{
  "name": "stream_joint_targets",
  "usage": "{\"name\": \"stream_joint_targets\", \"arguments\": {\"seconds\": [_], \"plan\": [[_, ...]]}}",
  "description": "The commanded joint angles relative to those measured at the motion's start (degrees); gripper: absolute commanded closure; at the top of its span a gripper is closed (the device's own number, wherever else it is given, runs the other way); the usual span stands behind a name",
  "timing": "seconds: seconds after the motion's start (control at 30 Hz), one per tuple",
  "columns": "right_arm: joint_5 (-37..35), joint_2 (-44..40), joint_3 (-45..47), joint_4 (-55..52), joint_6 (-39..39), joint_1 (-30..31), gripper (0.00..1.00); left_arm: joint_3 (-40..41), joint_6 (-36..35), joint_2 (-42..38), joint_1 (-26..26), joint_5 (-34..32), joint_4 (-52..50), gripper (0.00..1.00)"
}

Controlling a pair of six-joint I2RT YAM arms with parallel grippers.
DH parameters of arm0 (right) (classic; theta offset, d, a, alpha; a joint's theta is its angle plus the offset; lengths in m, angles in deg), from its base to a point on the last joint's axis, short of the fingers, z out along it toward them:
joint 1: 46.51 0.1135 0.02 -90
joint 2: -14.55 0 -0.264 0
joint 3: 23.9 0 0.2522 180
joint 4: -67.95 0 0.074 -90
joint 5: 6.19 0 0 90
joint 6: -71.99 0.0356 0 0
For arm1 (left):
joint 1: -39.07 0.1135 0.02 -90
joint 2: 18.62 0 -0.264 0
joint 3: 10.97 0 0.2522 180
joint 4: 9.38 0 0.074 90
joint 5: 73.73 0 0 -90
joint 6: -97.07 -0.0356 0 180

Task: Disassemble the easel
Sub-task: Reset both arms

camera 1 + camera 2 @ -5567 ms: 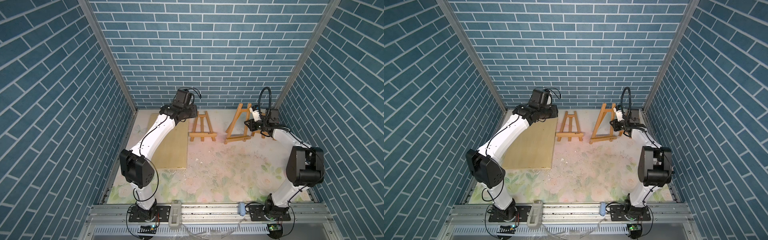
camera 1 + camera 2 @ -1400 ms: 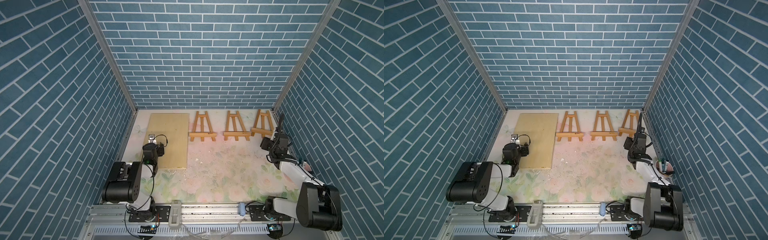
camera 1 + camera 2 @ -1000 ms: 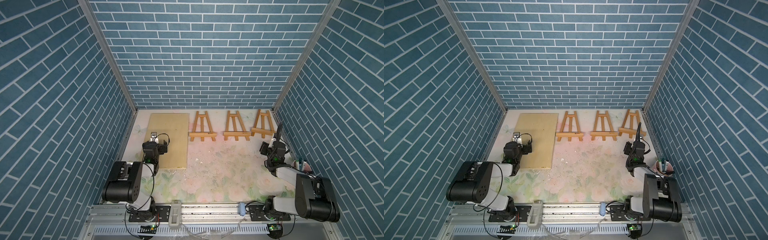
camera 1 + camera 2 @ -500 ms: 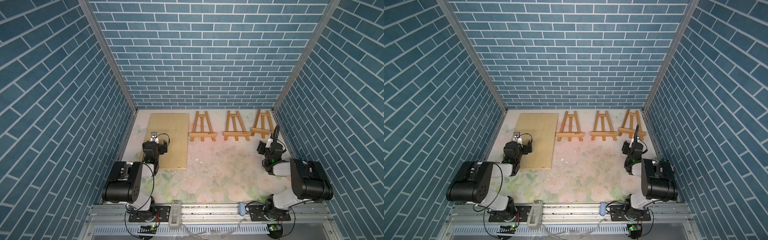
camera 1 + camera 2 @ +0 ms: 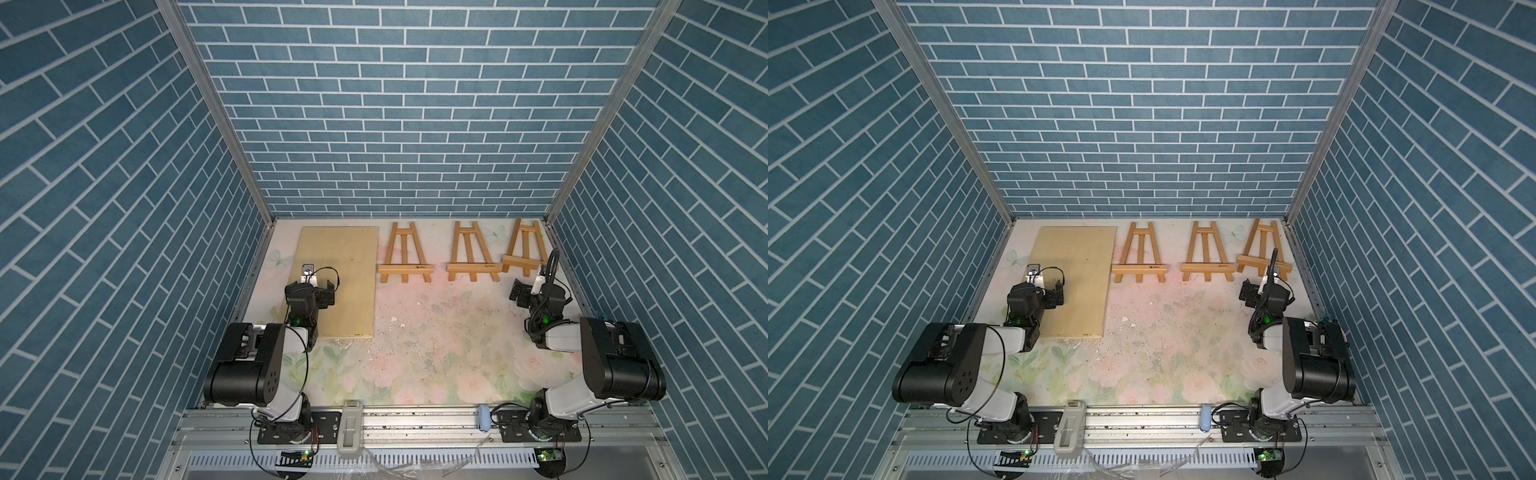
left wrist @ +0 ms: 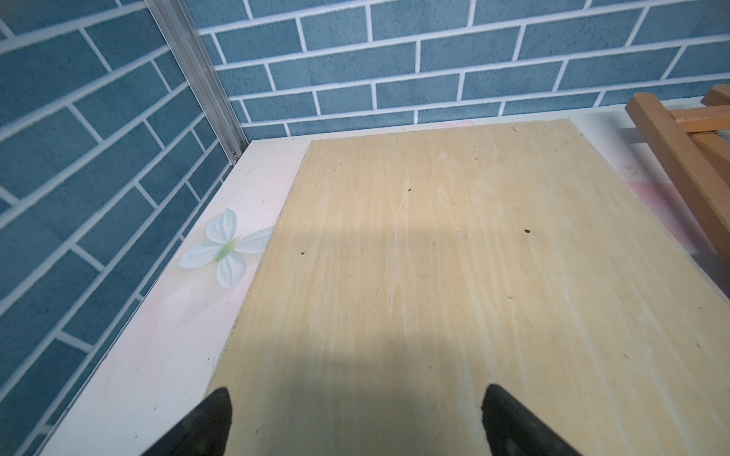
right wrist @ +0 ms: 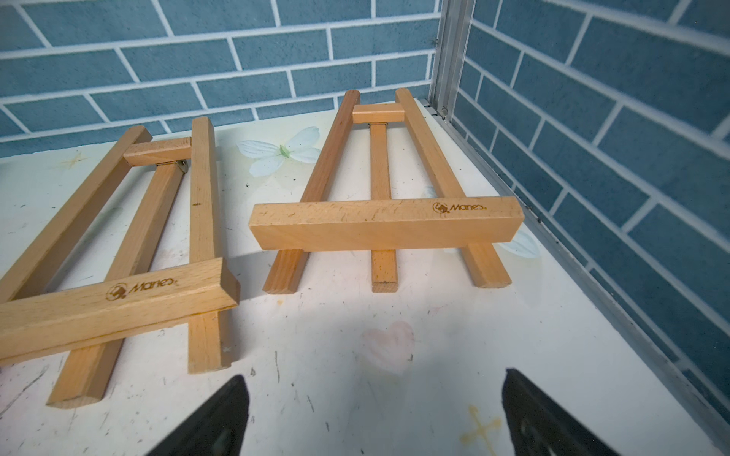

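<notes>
The pale rectangular plywood board (image 5: 353, 253) lies flat on the floral-printed tabletop (image 5: 436, 332); just beside its long edge lies the first small beech-wood A-frame easel (image 5: 405, 268), folded flat with its ledge bar uppermost; the second easel (image 5: 473, 267) lies beyond that, apart from it, and the third easel (image 5: 523, 264), a little skewed, lies furthest from the board; nothing is propped on any of them. The left gripper (image 6: 355, 396) hangs over the board with its jaws spread wide and nothing between them; the right gripper (image 7: 375, 377) sits on the far side of the row from the board, short of the third easel's ledge, jaws equally wide and empty. To my eye the taking-apart is as good as done, and the step in hand is bringing both grippers back to rest; doing it well means drawing each one straight back and away from the wood rather than sweeping sideways; the right one most of all, since a spread finger could catch the third easel's ledge bar or leg ends and shove it into its neighbour; the left should lift clear before it folds, so a fingertip doesn't drag on the board and slide it against the first easel.
</notes>
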Motion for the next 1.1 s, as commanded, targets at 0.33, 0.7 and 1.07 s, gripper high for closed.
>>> {"name": "stream_joint_targets", "arguments": {"seconds": [0.33, 0.7, 1.07], "plan": [[-1.01, -0.06, 0.09, 0.76, -0.88, 0.36, 0.01, -0.87, -0.36, 0.10, -0.30, 0.02, 0.32, 0.00], [3.27, 0.38, -1.82, -2.40, -2.92, 0.72, 0.01, -1.01, -0.44, 0.16, -0.35, -0.05, 0.18, 0.00], [3.18, 0.02, -1.25, -1.70, -3.01, 0.73, 0.01, -0.85, -0.41, 0.19, -0.35, -0.07, 0.32, 0.01]]}}
